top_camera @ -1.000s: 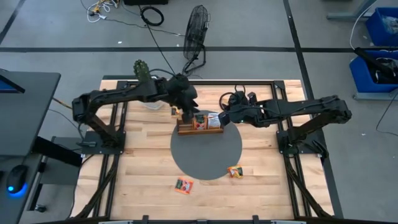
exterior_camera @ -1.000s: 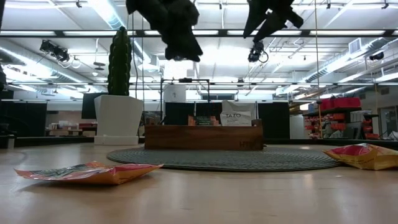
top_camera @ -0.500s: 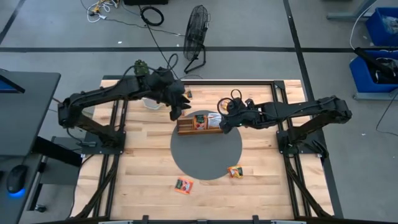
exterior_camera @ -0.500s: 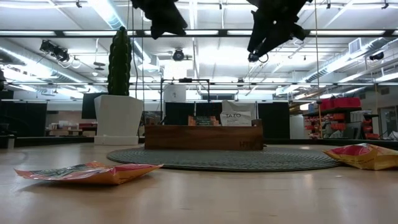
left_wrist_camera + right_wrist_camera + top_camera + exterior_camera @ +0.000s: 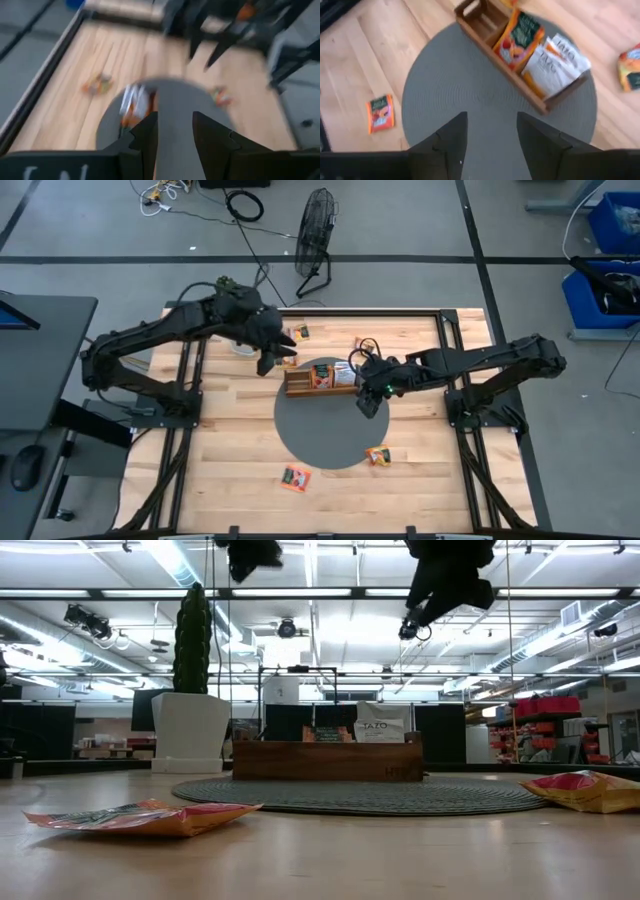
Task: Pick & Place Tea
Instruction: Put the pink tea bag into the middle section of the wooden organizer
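The left pincer (image 5: 268,363) hangs above the surface (image 5: 230,450) at about ten o'clock from the round grey mat (image 5: 330,435), off the left end of the tray (image 5: 300,389). Its wrist view shows a gap between its fingers (image 5: 146,137) with nothing in it, so it is spread and empty, though that view is heavily blurred.

The tray is a brown wooden slotted box on the mat's twelve o'clock edge, its long axis running left to right in the high view. Sachets stand upright in its slots. From the right wrist view, an orange one (image 5: 519,39) leans beside white ones (image 5: 551,64) that tilt toward the tray's far end; how many white ones there are cannot be told. From the low view white rises well clear of the tray wall, and the orange one's top shows beside it.

Loose tea lies flat on the surface. One orange sachet (image 5: 299,332) sits at eleven o'clock from the mat, near the back rail. Another (image 5: 295,478) lies at seven o'clock, roughly square to the surface edges, and a third (image 5: 378,456) at five o'clock is turned at an angle, touching the mat rim.

The right pincer (image 5: 369,406) hovers over the mat just below the tray's right end, fingers (image 5: 454,135) spread and empty.
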{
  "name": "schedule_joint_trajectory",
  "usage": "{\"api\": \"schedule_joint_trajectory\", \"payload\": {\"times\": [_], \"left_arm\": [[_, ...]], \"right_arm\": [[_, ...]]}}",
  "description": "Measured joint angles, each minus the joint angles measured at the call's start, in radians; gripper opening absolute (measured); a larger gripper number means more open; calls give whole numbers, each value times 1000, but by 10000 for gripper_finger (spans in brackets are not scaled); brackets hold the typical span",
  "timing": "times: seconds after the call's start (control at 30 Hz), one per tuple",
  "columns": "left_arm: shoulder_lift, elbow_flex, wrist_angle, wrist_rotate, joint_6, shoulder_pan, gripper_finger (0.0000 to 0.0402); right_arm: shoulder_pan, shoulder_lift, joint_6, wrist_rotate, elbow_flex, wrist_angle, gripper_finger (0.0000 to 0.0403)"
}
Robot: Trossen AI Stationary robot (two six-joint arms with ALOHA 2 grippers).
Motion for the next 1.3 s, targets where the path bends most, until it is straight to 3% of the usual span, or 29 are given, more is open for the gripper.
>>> {"api": "schedule_joint_trajectory", "payload": {"times": [0.17,0.27,0.6,0.9,1.07,1.3], "left_arm": [[-49,-14,123,45,-12,-22,115],[-98,-71,106,42,-42,-24,110],[-267,-285,112,45,-145,-24,106],[-288,-343,103,46,-191,-86,106],[-288,-343,110,46,-201,-132,106],[-288,-343,50,45,-290,-209,106]], "right_arm": [[37,0,24,83,0,41,178],[51,0,41,96,0,62,178],[73,22,98,24,0,194,178],[90,117,225,-69,1,328,178],[115,169,318,-74,1,377,178],[172,240,312,-73,2,462,178]]}}
